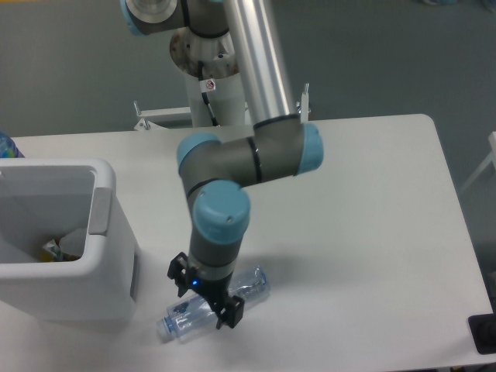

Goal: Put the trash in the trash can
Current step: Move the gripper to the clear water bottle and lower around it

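clear glossy plastic bottle (213, 306) (crinkled), smooth white plastic trash can (58, 271), matt white table (364, 232).

Tabletop (372, 232): white, matte, with rounded corners, spreading under the pincer (206, 297) and well out to its right and rear; soft, even light, with a faint shadow cast just right of the pincer. Floor (70, 62): grey-blue, plain, seen beyond the tabletop's far edge and down its right side. White metal bracket (159, 116): at the far edge, behind the pincer. Dark object (484, 333): low at the frame's right edge, far right of the pincer, cut off. White item (491, 151): partial, at the right edge, unidentifiable.
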Controlling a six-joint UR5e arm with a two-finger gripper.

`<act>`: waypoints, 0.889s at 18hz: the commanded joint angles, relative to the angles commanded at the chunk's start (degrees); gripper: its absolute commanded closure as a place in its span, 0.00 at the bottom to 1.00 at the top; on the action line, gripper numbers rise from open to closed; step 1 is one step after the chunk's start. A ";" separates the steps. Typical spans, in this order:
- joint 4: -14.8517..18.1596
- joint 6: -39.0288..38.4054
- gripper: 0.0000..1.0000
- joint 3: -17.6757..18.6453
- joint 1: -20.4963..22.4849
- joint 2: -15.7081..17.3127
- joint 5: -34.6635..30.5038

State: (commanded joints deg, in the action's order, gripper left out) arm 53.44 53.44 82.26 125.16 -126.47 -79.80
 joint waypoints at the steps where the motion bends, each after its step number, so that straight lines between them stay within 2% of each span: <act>1: 0.00 0.00 0.00 0.35 -0.61 -0.18 0.00; 10: 0.17 -0.09 0.00 -1.67 -1.58 -3.78 -2.81; 13: 0.44 0.00 0.00 -1.76 -2.03 -4.39 -5.53; 16: 0.35 0.00 0.18 -1.84 -2.03 -4.31 -7.73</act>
State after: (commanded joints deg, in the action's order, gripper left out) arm 53.79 53.44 80.42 123.13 -130.78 -87.53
